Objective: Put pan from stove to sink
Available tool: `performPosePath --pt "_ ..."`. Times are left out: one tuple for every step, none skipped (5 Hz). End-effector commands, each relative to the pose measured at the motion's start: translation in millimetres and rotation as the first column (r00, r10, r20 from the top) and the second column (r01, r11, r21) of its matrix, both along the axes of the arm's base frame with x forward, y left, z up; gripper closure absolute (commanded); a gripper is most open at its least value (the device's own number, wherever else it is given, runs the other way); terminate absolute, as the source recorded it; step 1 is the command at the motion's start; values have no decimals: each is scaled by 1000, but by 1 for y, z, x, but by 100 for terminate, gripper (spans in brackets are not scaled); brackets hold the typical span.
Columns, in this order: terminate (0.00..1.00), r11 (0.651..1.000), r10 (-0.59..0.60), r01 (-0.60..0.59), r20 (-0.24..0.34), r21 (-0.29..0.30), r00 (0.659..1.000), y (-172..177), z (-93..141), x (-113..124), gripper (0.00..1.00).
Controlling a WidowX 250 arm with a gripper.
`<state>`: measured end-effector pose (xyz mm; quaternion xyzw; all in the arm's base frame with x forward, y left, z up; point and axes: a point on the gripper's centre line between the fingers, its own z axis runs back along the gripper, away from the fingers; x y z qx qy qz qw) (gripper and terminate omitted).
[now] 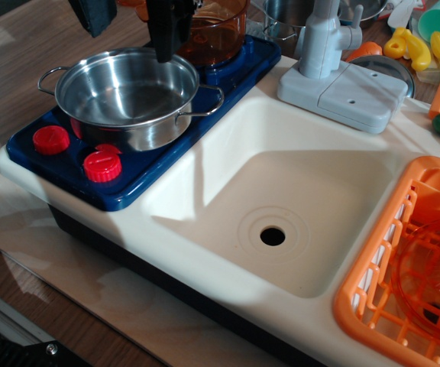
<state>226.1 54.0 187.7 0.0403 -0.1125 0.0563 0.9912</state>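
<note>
The pan (128, 95) sits on the stove (140, 180), just left of the empty sink (281, 214), so the task appears to be at the grasping step. The gripper (170, 34) hangs at the pan's far rim, one dark finger (166, 46) reaching it; whether it is clenched cannot be told. The next move likely calls for a firm rim hold, then a lift rightward over the sink's wall.

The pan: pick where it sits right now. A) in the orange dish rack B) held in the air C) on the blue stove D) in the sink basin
C: the pan rests on the stove behind the red knobs, and the sink holds nothing.
</note>
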Motion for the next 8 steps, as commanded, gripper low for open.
performPosePath --pt "0 1000 0 0 0 0 1000 0 0 0 0" --pt "0 985 -168 168 -9 41 986 5 3 6 0" --pt "0 948 -313 312 -2 59 950 13 0 11 0" --pt "0 922 -384 383 9 53 923 27 -8 12 0" --pt "0 915 -402 402 15 24 915 41 -12 15 0" --pt "0 910 -415 415 12 -7 910 54 -17 16 0" --pt "0 919 -393 393 11 -42 920 65 -28 14 0" --pt "0 921 -378 377 13 -102 926 75 -36 15 0"
